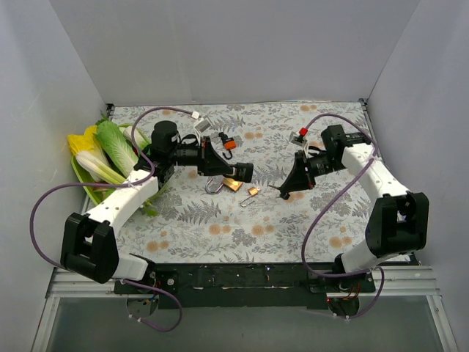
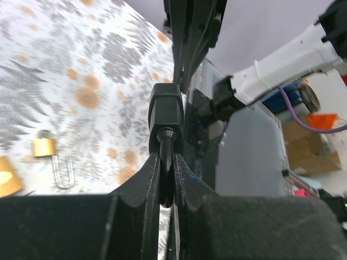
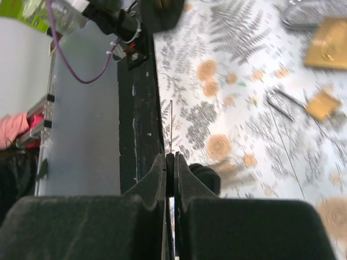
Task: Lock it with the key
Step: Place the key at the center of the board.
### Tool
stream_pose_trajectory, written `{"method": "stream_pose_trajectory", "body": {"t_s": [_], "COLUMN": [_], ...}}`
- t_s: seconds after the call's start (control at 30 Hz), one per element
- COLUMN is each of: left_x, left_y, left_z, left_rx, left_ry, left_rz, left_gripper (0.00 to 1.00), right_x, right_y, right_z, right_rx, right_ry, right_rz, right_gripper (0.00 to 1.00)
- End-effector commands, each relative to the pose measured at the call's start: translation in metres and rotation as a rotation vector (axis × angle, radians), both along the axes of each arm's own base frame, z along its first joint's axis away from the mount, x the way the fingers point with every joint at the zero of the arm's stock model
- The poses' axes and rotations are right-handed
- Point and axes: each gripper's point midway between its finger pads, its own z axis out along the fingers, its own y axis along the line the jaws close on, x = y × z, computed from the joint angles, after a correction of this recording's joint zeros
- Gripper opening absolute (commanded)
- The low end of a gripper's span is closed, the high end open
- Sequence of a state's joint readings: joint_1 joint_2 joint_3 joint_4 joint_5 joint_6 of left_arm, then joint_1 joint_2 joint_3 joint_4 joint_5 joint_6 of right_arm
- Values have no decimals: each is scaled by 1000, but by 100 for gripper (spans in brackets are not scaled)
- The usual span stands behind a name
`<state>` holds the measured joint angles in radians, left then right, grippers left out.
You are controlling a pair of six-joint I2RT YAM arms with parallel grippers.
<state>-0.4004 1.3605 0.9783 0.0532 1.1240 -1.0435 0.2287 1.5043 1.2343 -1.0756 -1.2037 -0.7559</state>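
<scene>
My right gripper (image 1: 284,193) is shut on a thin silver key (image 3: 170,125), which I see edge-on with its blade sticking out past the fingertips (image 3: 181,168). It hovers just right of a small brass padlock (image 1: 253,191), whose open shackle also shows in the right wrist view (image 3: 322,103). A larger brass padlock (image 1: 231,184) lies left of it with its shackle open. My left gripper (image 1: 245,173) is above that lock, shut on the thin stem of a black block-shaped piece (image 2: 165,111). I cannot tell whether that piece is a lock or a key.
Cabbages (image 1: 110,150) lie on a green tray at the table's left edge. A small orange and black object (image 1: 229,144) sits behind the left gripper. White walls enclose the floral mat (image 1: 220,227) on three sides. The black base rail (image 1: 242,275) runs along the front.
</scene>
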Motion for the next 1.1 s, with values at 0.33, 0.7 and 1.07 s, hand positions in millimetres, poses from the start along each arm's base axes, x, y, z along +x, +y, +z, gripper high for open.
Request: {"method": "stream_pose_trajectory", "body": {"t_s": [0.33,0.7,1.07], "left_x": [42,51,51], "left_y": [10,6,7], "left_z": [20,3,-11], "left_rx": [-19,-1,26], "left_ry": [-80,-32,23], "left_rz": [117,119,127], "left_gripper": [0,0,0], "right_x": [235,352,393], "right_y": [-198,-274,-295], "right_z": [-43,-89,-120], "right_rx": [-278,-452,-472], "right_ry": [-117,-261,-289], "right_rz": [-676,-980,-1055], "right_gripper": [1,1,12]}}
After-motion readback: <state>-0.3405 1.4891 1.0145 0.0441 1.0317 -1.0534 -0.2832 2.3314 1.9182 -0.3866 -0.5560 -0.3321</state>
